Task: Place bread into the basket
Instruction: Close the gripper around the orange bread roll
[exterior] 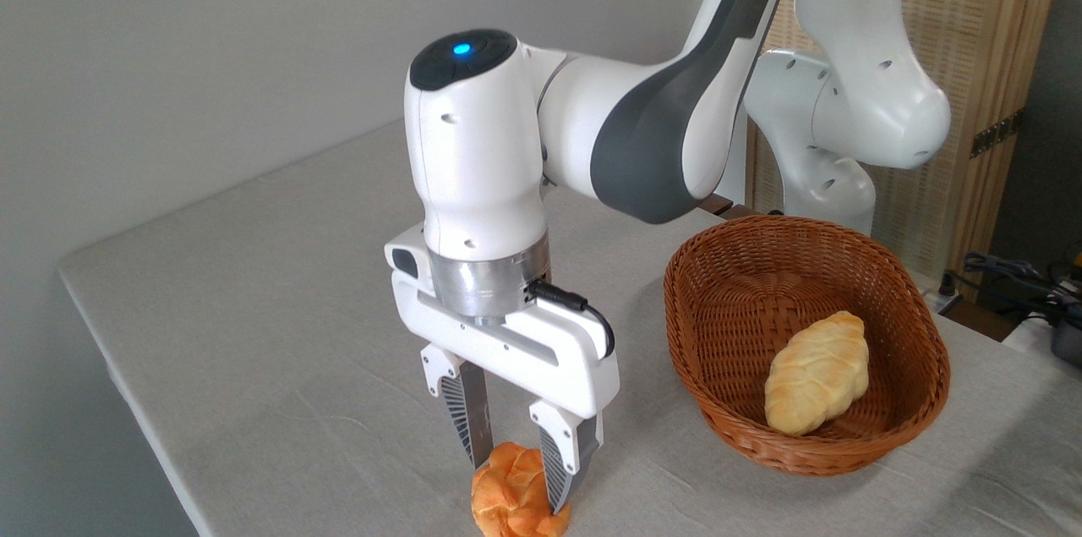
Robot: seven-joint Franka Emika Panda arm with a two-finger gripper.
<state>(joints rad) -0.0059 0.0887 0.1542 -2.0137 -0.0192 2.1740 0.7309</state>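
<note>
I find the gripper [517,469] pointing straight down at the near edge of the table [254,334], its fingers parted about as wide as the bread [511,496] and standing either side of it. The bread sits on the cloth directly under the claw, with the right finger in front of its right flank; I cannot tell whether the pads touch it yet. The bun is round, with no long axis to match. The basket [735,283] lies to the right, apart from the bun, holding a pale loaf [816,372]. In my judgement, closing comes next.
</note>
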